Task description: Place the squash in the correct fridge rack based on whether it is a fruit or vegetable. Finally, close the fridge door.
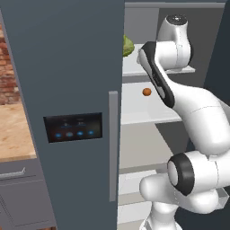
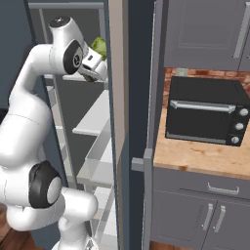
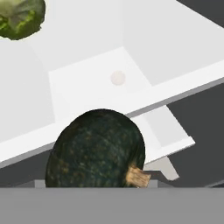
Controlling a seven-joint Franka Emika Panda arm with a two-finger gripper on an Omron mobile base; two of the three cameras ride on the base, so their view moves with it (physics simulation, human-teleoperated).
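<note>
hand view | jaws closed on squash (image 3: 96, 151) | arm reaching high into fridge above white shelf (image 3: 87, 83)

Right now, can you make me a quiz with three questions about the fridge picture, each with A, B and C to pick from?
1. Where is the small orange ball?
A. On a white fridge shelf
B. On the wooden counter
C. On top of the black oven

2. What colour is the squash?
A. Bright yellow
B. Dark green
C. Purple

3. What is the gripper doing?
A. Wide open with nothing near it
B. Pulling the door handle
C. Shut on the squash

Answers:
1. A, the left base view shows the ball sitting on a white shelf inside the open fridge.
2. B, the hand view shows a dark green skin with faint lighter speckles and a tan stem stub.
3. C, the hand view has the squash right at the hand, lifted in front of the white shelves and not resting on any of them.
</note>
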